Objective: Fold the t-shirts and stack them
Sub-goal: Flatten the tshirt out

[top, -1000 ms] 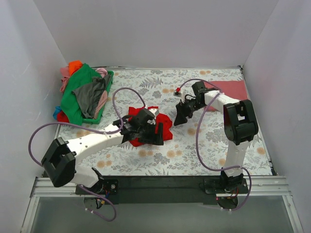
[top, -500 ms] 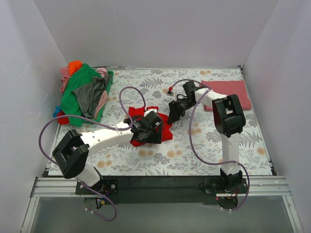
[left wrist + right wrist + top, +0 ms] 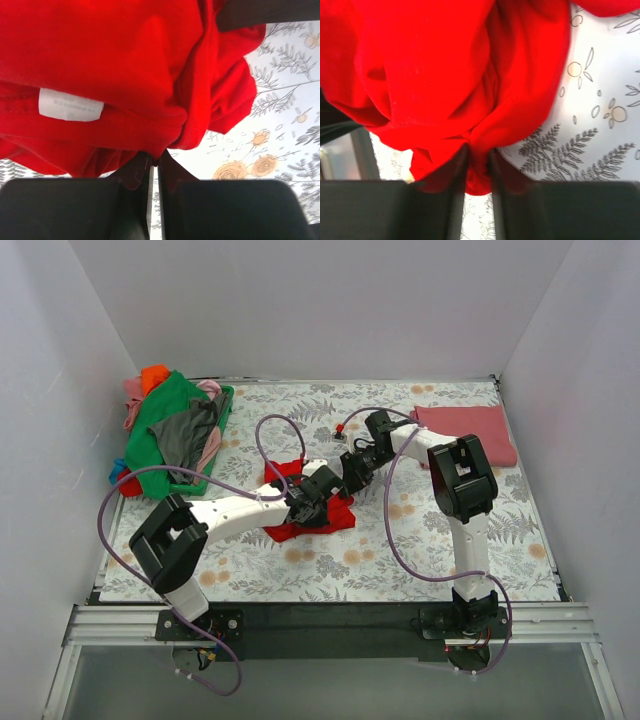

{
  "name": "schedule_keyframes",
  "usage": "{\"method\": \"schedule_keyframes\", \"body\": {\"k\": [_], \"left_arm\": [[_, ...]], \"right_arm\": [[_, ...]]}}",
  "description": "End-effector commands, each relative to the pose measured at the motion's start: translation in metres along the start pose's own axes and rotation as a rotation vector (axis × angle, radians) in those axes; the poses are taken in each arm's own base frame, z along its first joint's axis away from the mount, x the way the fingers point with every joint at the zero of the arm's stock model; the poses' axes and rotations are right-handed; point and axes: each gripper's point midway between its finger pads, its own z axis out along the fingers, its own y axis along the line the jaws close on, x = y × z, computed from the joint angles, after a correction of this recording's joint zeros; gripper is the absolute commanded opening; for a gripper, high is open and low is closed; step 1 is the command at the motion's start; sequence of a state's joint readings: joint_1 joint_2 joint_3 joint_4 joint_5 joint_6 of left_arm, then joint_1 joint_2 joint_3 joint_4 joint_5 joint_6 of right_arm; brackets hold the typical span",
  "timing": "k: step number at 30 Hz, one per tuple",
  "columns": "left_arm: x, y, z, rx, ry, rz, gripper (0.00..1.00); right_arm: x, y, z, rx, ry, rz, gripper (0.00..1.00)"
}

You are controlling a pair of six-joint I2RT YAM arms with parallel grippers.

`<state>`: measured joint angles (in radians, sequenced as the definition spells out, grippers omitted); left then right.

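A bright red t-shirt (image 3: 296,525) lies crumpled in the middle of the floral table cloth. My left gripper (image 3: 322,490) is on its right part and shut, pinching a hem of the red t-shirt (image 3: 110,60) at its tips (image 3: 155,159); a white label (image 3: 70,105) shows on the cloth. My right gripper (image 3: 352,476) presses in from the right. It (image 3: 479,157) is shut on a fold of the red t-shirt (image 3: 435,65) that fills the gap between its fingers. A folded rose-red t-shirt (image 3: 470,432) lies at the back right.
A pile of t-shirts fills a green tray (image 3: 226,408) at the back left: a green one (image 3: 158,430), a grey one (image 3: 190,440), an orange one (image 3: 153,374), a pink one (image 3: 132,392). White walls close three sides. Both arms cross the table's middle.
Both grippers closed on the red t-shirt. The left gripper moved slightly back over it; the right gripper moved left toward it.
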<state>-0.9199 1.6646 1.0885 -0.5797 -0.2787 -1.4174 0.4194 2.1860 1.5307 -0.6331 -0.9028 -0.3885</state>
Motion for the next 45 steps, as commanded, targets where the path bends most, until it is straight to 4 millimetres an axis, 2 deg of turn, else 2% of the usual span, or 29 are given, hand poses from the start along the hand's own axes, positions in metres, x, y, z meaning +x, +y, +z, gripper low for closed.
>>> {"method": "schedule_keyframes", "body": {"k": [1, 2, 4, 6, 7, 8, 9, 10, 12, 14, 15, 17, 18, 20, 21, 24, 25, 27, 31, 34, 35, 36, 38, 39, 40, 41, 42, 43, 45], "left_arm": [[-0.024, -0.004, -0.011, 0.024, -0.092, -0.041, 0.00], [-0.028, -0.004, -0.015, 0.037, -0.106, -0.053, 0.00], [-0.047, -0.007, -0.037, 0.097, -0.173, -0.086, 0.00], [-0.060, -0.005, -0.053, 0.141, -0.213, -0.113, 0.00], [-0.081, -0.001, -0.074, 0.191, -0.274, -0.151, 0.00], [-0.088, 0.004, -0.081, 0.213, -0.292, -0.171, 0.00], [-0.096, 0.001, -0.093, 0.286, -0.302, -0.188, 0.00], [-0.117, 0.017, -0.108, 0.312, -0.352, -0.239, 0.00], [-0.140, 0.019, -0.129, 0.416, -0.395, -0.255, 0.00], [-0.168, 0.033, -0.139, 0.429, -0.446, -0.244, 0.00], [-0.197, 0.025, -0.168, 0.486, -0.511, -0.223, 0.00], [-0.234, 0.029, -0.182, 0.479, -0.573, -0.186, 0.00], [-0.265, 0.023, -0.217, 0.512, -0.659, -0.170, 0.00], [-0.301, 0.022, -0.253, 0.543, -0.748, -0.159, 0.00], [-0.330, 0.018, -0.286, 0.577, -0.824, -0.152, 0.00], [-0.362, 0.007, -0.325, 0.652, -0.901, -0.133, 0.00], [-0.373, 0.002, -0.361, 0.696, -0.971, -0.118, 0.00], [-0.379, -0.006, -0.388, 0.763, -1.012, -0.103, 0.00], [-0.371, -0.009, -0.436, 0.837, -1.107, -0.064, 0.00], [-0.359, -0.002, -0.457, 0.829, -1.148, -0.045, 0.00], [-0.354, -0.001, -0.446, 0.818, -1.123, -0.047, 0.00], [-0.348, 0.000, -0.442, 0.815, -1.107, -0.048, 0.00], [-0.321, 0.009, -0.448, 0.814, -1.098, -0.045, 0.00], [-0.305, 0.012, -0.410, 0.784, -1.009, -0.067, 0.00], [-0.289, 0.018, -0.391, 0.766, -0.963, -0.085, 0.00], [-0.259, 0.026, -0.409, 0.790, -0.979, -0.097, 0.00], [-0.230, 0.036, -0.344, 0.728, -0.835, -0.141, 0.00], [-0.209, 0.043, -0.327, 0.704, -0.785, -0.174, 0.00], [-0.150, 0.057, -0.309, 0.706, -0.662, -0.276, 0.00]], "right_arm": [[-0.014, 0.006, -0.009, 0.025, -0.013, -0.033, 0.22], [-0.018, 0.006, -0.013, 0.043, -0.018, -0.047, 0.10], [-0.029, 0.007, -0.028, 0.099, -0.032, -0.084, 0.01], [-0.049, 0.009, -0.046, 0.150, -0.065, -0.145, 0.01], [-0.057, 0.010, -0.063, 0.196, -0.078, -0.164, 0.01], [-0.065, 0.012, -0.074, 0.224, -0.092, -0.193, 0.01], [-0.084, 0.011, -0.093, 0.282, -0.121, -0.244, 0.01], [-0.095, 0.018, -0.107, 0.316, -0.139, -0.282, 0.01], [-0.123, 0.028, -0.135, 0.398, -0.171, -0.362, 0.01], [-0.147, 0.043, -0.158, 0.465, -0.206, -0.449, 0.01], [-0.172, 0.055, -0.181, 0.533, -0.252, -0.520, 0.01], [-0.199, 0.074, -0.210, 0.615, -0.309, -0.620, 0.01], [-0.218, 0.084, -0.231, 0.684, -0.355, -0.670, 0.01], [-0.243, 0.126, -0.269, 0.770, -0.464, -0.783, 0.01], [-0.255, 0.150, -0.295, 0.831, -0.538, -0.836, 0.01], [-0.267, 0.199, -0.330, 0.891, -0.659, -0.918, 0.01], [-0.269, 0.232, -0.352, 0.922, -0.727, -0.972, 0.01], [-0.265, 0.272, -0.380, 0.971, -0.804, -1.017, 0.01], [-0.247, 0.324, -0.429, 1.054, -0.928, -1.042, 0.01], [-0.228, 0.329, -0.451, 1.075, -0.947, -1.017, 0.01], [-0.222, 0.315, -0.444, 1.060, -0.909, -0.986, 0.01], [-0.210, 0.320, -0.439, 1.024, -0.884, -1.009, 0.01], [-0.191, 0.313, -0.415, 0.967, -0.760, -1.089, 0.01], [-0.160, 0.302, -0.375, 0.821, -0.650, -1.080, 0.01], [-0.141, 0.297, -0.355, 0.754, -0.590, -1.087, 0.01], [-0.121, 0.286, -0.337, 0.716, -0.507, -1.150, 0.01], [-0.084, 0.297, -0.313, 0.621, -0.461, -1.145, 0.01], [-0.049, 0.265, -0.278, 0.532, -0.378, -1.069, 0.01], [-0.002, 0.264, -0.251, 0.493, -0.293, -1.118, 0.01]]}}
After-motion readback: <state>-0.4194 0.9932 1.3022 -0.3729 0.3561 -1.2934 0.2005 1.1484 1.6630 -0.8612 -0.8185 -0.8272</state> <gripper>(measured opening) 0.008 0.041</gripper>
